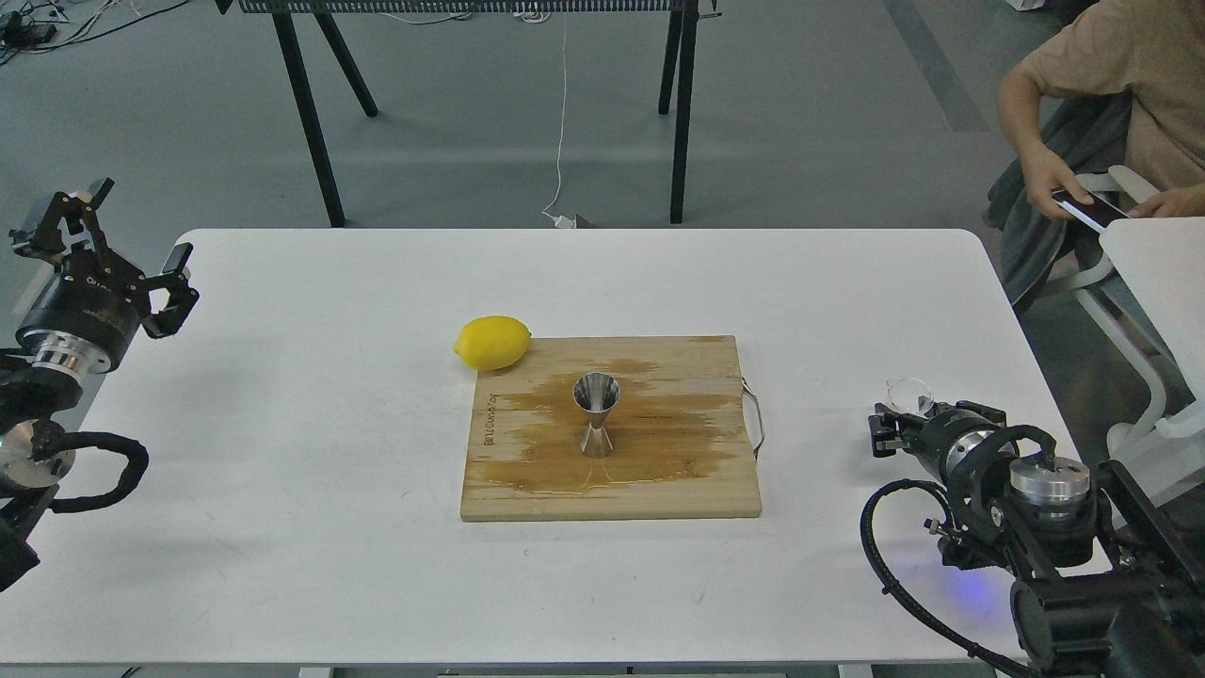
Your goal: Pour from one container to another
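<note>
The steel hourglass jigger (pixel 597 414) stands upright in the middle of the wooden cutting board (pixel 697 490). The small clear glass cup (pixel 908 395) is far to the right of the board, low over the table near its right edge. My right gripper (pixel 915 414) is shut on the cup, which shows just above the fingers. Whether the cup touches the table I cannot tell. My left gripper (pixel 122 250) hangs at the table's far left edge with its fingers spread open and nothing between them.
A yellow lemon (pixel 492 342) lies on the board's back left corner. The board shows a wide wet stain around the jigger and a metal handle (pixel 756 414) on its right side. A seated person (pixel 1111 104) holds a phone at the far right.
</note>
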Robot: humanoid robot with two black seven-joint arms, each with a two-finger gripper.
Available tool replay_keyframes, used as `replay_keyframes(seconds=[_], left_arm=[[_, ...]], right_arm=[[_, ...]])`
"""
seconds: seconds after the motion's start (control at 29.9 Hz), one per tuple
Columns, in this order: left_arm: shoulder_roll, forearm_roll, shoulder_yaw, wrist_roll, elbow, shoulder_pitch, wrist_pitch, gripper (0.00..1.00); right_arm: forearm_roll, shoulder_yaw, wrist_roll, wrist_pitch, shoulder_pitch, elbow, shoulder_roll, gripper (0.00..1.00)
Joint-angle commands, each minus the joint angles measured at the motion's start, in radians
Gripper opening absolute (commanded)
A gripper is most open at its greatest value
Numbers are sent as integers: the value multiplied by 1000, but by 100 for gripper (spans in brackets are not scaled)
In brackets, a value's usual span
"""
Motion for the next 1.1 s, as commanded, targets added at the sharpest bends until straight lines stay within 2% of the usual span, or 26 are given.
replay_keyframes(seconds=[0.0, 0.4, 0.5, 0.67, 1.07], left_arm=[[0, 0, 0, 0, 0, 0, 0, 99], [0, 0, 0, 0, 0, 2, 0, 99], [0, 0, 0, 0, 0, 3, 0, 99], [0, 0, 0, 0, 0, 8, 0, 99], [0, 0, 0, 0, 0, 8, 0, 99]], right_arm=[[0, -1, 1, 0, 0, 0, 0, 54], [0, -5, 1, 0, 0, 8, -1, 64], [2, -5, 1, 0, 0, 11, 0, 71], [2, -4, 1, 0, 0, 11, -1, 94], [2, -5, 1, 0, 2, 15, -1, 96]])
